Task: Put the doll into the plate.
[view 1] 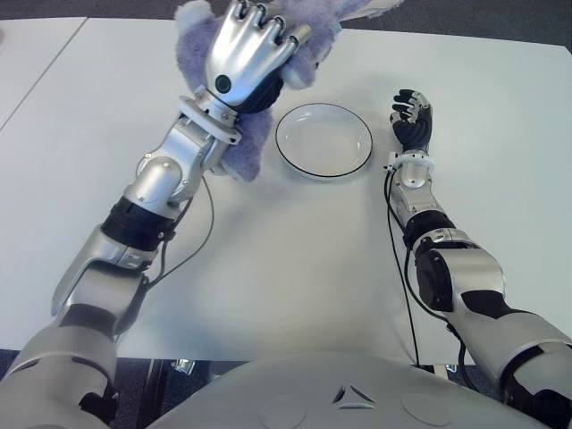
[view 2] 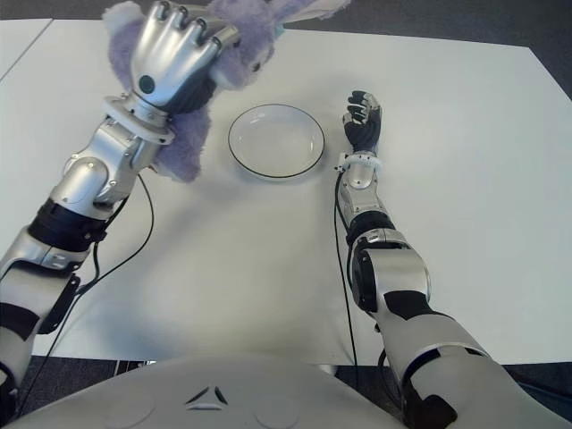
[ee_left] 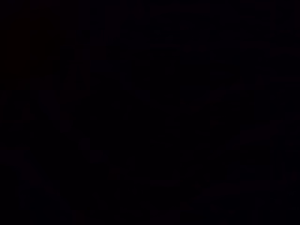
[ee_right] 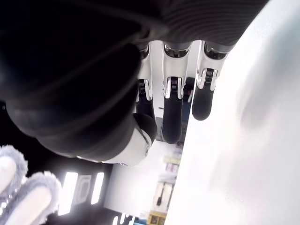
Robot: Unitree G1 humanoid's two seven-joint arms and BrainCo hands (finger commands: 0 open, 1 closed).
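Observation:
My left hand (view 1: 246,49) is raised over the back left of the table, fingers shut on a fluffy purple doll (view 1: 243,147). The doll's body hangs below the palm and its ears stick out past the fingertips. The doll is held clear of the table, just left of the white plate (view 1: 323,141), which has a dark rim and nothing in it. The left wrist view is completely dark. My right hand (view 1: 412,121) shows to the right of the plate, its black fingers (ee_right: 171,112) relaxed and holding nothing.
The white table (view 1: 295,259) stretches wide around the plate. Black cables run along both forearms, one looping on the table by the left arm (view 1: 192,241). The table's far edge lies just behind the doll.

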